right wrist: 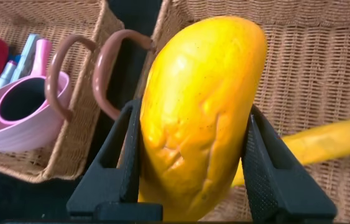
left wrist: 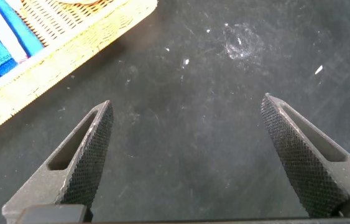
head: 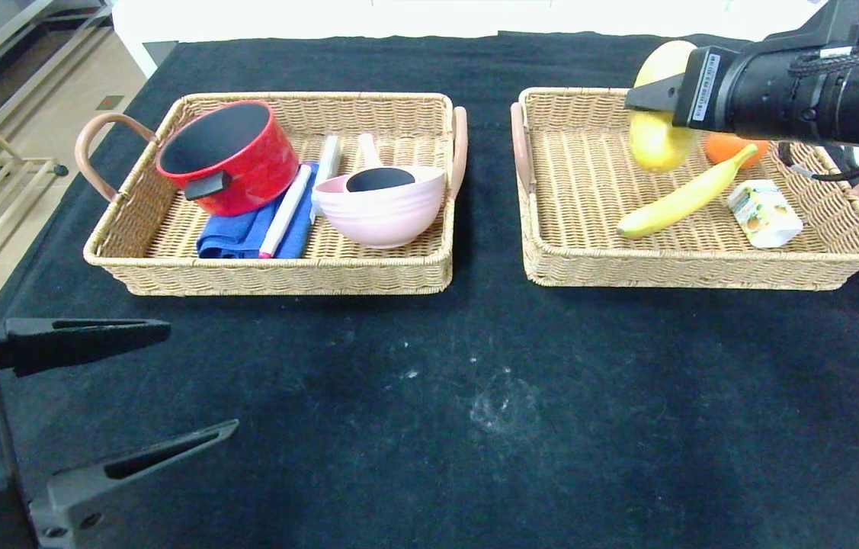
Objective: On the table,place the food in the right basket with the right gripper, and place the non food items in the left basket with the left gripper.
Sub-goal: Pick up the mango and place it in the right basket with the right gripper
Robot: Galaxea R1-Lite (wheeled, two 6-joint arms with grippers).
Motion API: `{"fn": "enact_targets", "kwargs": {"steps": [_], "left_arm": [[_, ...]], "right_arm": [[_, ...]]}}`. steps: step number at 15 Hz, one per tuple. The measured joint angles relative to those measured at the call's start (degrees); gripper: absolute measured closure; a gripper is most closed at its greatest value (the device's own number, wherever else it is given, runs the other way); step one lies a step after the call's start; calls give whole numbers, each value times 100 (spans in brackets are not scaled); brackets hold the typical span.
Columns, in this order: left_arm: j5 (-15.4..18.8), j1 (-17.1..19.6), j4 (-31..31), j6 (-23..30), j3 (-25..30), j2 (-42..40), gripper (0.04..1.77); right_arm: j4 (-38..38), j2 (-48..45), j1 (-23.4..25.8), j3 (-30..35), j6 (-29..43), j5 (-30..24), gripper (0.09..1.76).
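My right gripper (head: 646, 99) is shut on the yellow mango-like fruit (head: 658, 137) and holds it over the far part of the right basket (head: 703, 267). In the right wrist view the fruit (right wrist: 199, 112) fills the gap between the two fingers (right wrist: 115, 162). A banana (head: 684, 200), an orange (head: 726, 149) and a small drink carton (head: 764, 213) lie in that basket. The left basket (head: 277, 274) holds a red pot (head: 235, 156), a pink bowl (head: 387, 210), a small pink saucepan (head: 376, 177) and a slim white case (head: 326, 164). My left gripper (head: 197, 377) is open and empty above the table (head: 475, 381), near its front left.
A blue cloth (head: 238, 232) and a white-pink pen (head: 284, 212) also lie in the left basket. In the left wrist view the basket's corner (left wrist: 56, 56) shows beyond the open fingers (left wrist: 87, 155). Bare black cloth spreads in front of both baskets.
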State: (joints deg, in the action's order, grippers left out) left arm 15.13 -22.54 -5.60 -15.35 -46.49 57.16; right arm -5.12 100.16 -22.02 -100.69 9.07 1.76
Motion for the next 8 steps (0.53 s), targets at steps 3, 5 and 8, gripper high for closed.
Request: {"fn": "enact_targets", "kwargs": {"steps": [3,5,8], "left_arm": [[6,-17,1,-2,0,2,9],[9,-22,-11,-5,5,5,9],[6,-22,-10,-2,11,5,9]], "right_arm": [[165,315,236,-197,-6,-244,88],[238,538,366,-297,-65,-285,88],[336,780,494,-407,-76,-299,88]]}}
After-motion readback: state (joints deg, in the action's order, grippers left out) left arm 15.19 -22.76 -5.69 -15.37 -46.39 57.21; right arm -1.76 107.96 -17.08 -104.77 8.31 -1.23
